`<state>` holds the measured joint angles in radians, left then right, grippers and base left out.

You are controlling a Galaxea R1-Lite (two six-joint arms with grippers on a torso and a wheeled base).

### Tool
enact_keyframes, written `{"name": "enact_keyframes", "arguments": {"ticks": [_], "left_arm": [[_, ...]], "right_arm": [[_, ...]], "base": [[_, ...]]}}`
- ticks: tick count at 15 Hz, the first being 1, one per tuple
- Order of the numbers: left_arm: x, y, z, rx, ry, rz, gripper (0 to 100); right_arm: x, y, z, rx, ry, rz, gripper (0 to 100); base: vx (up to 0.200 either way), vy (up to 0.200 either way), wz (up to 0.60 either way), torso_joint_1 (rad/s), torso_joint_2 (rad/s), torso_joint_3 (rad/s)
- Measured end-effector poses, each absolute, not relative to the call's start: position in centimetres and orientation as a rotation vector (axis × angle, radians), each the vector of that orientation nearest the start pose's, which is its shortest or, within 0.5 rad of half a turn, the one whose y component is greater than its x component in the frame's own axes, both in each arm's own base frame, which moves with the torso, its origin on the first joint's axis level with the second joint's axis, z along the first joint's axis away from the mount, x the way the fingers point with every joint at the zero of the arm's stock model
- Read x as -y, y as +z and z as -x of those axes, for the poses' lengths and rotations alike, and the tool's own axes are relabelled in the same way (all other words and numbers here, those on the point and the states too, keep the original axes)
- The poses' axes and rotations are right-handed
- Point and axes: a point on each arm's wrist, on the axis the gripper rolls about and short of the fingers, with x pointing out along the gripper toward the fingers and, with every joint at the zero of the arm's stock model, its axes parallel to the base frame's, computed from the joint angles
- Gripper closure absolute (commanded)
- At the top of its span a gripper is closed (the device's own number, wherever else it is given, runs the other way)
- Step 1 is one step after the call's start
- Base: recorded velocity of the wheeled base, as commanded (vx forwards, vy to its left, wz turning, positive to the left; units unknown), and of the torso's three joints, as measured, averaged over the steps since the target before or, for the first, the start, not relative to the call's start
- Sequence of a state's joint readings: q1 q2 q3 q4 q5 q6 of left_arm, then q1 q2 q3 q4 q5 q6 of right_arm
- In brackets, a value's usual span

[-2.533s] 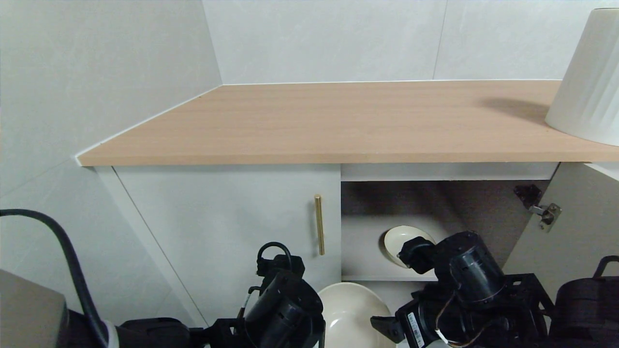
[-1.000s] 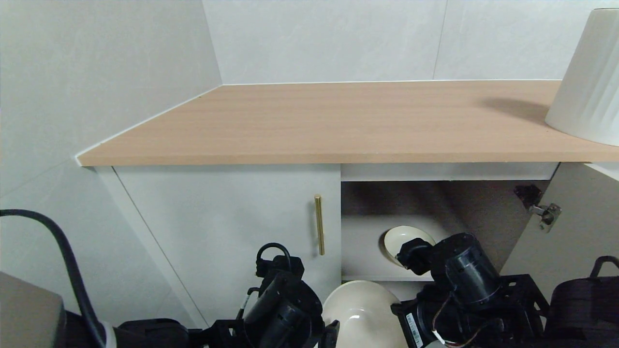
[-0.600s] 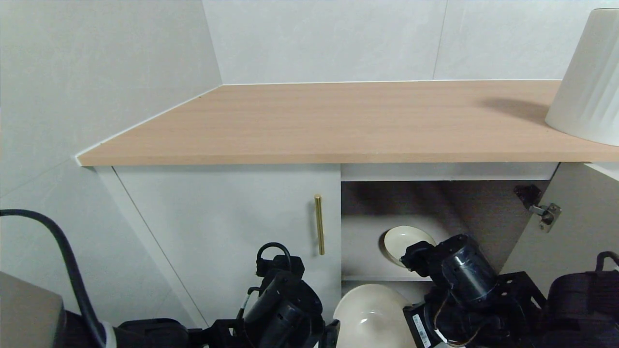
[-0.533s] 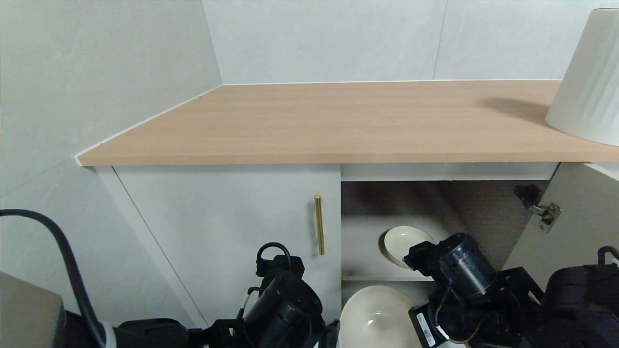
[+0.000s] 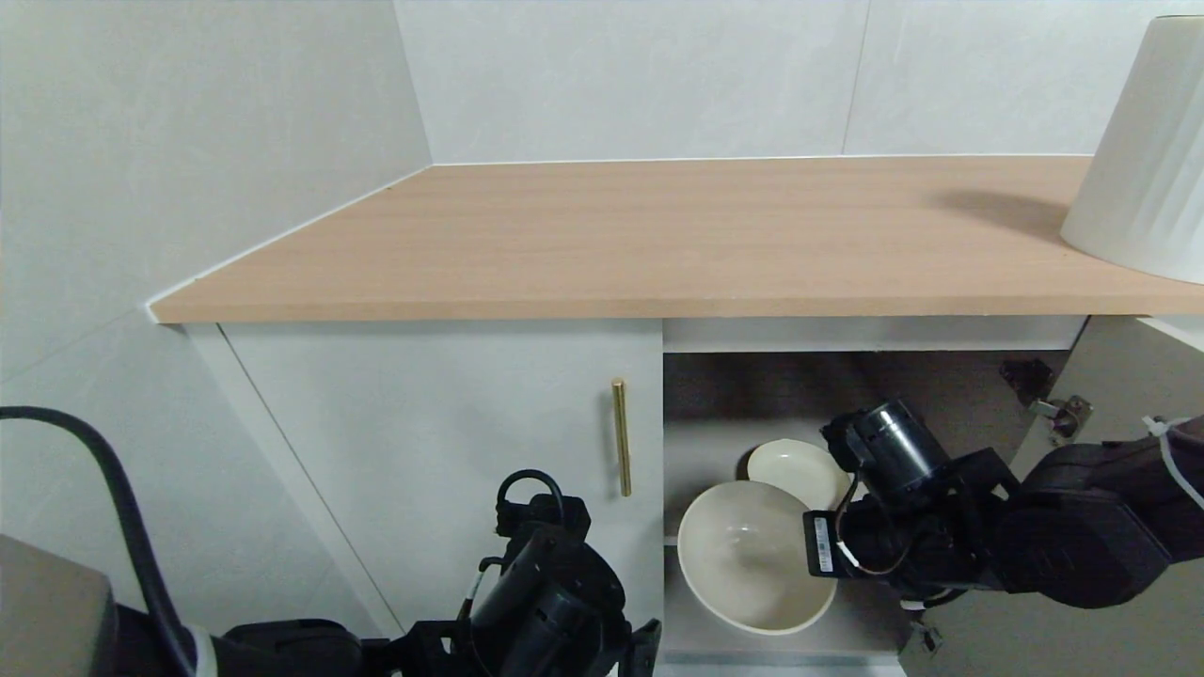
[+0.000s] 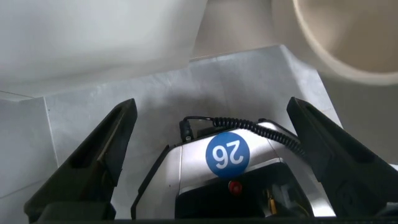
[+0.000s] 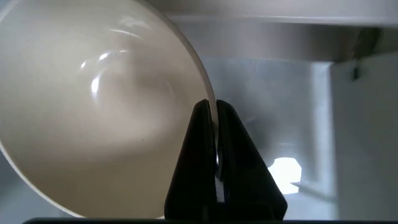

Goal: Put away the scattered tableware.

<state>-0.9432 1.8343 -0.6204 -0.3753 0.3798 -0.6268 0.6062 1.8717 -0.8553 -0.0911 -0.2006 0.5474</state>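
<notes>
A large cream bowl (image 5: 748, 555) hangs tilted in front of the open cabinet, its inside facing me. My right gripper (image 5: 816, 557) is shut on the bowl's right rim; in the right wrist view the fingers (image 7: 205, 140) pinch the rim of the bowl (image 7: 99, 106). A smaller cream bowl (image 5: 800, 468) rests on the cabinet shelf just behind it. My left gripper (image 6: 211, 106) is low, in front of the closed door, open and holding nothing, with the big bowl's edge (image 6: 348, 37) off to one side.
The left cabinet door (image 5: 442, 442) is closed and has a brass handle (image 5: 619, 435). The right door (image 5: 1129, 414) is swung open. A white lampshade (image 5: 1143, 160) stands on the wooden countertop (image 5: 658, 235). Walls close in the left corner.
My right arm has carried the large bowl forward to the cabinet opening beside the small bowl. The left arm has stayed still.
</notes>
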Motion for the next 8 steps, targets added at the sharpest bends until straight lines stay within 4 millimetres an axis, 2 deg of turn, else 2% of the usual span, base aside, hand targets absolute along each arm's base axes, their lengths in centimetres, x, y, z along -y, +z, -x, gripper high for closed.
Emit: {"name": "enact_keyframes", "arguments": {"ticks": [8], "left_arm": [[21.6,8.6,-16.7,-0.77,-0.307,0.076,0]], "right_arm": [[-14.8,9.3,-29.7,-0.811,-0.084,-0.364,100]], "base": [[0.0,0.0,0.0,0.0,0.0,0.0]]}}
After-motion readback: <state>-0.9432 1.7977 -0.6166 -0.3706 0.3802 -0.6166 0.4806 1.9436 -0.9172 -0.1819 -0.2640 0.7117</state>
